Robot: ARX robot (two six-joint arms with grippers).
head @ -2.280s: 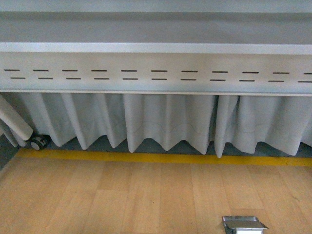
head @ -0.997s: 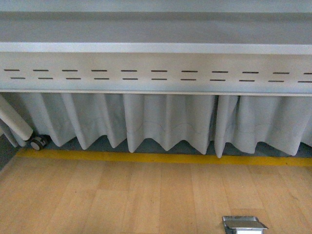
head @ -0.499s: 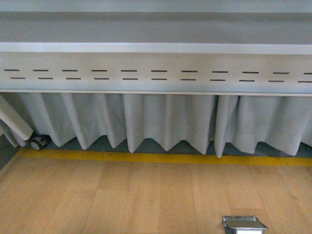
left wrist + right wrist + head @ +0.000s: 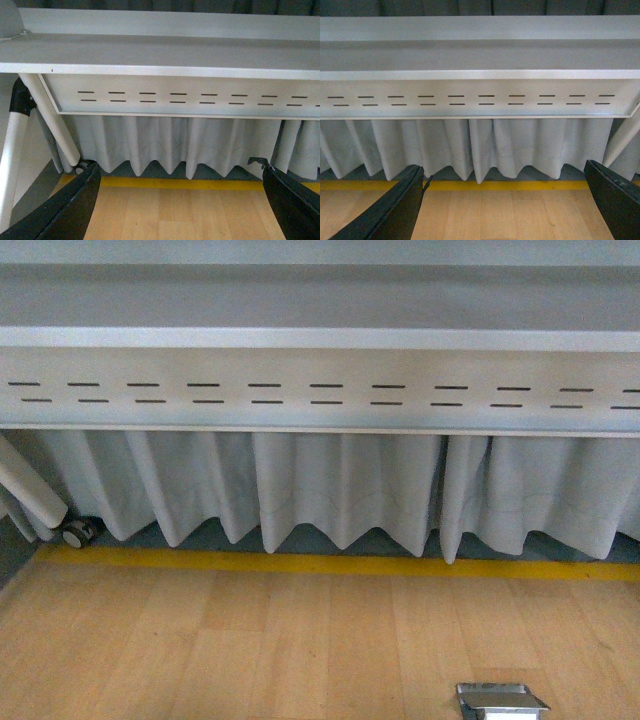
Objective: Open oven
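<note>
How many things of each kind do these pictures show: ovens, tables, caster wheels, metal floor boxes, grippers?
oven: 0
table: 1
caster wheel: 1
metal floor box: 1
grippers: 2 (left gripper, right gripper)
Total: 5

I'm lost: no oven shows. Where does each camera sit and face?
Front: on the body, facing slotted panel, curtain, floor; no arm.
Left wrist: on left arm, facing that panel and a table leg; open left gripper shows.
Right wrist: on right arm, panel head-on; open right gripper shows.
All share the yellow line.
</note>
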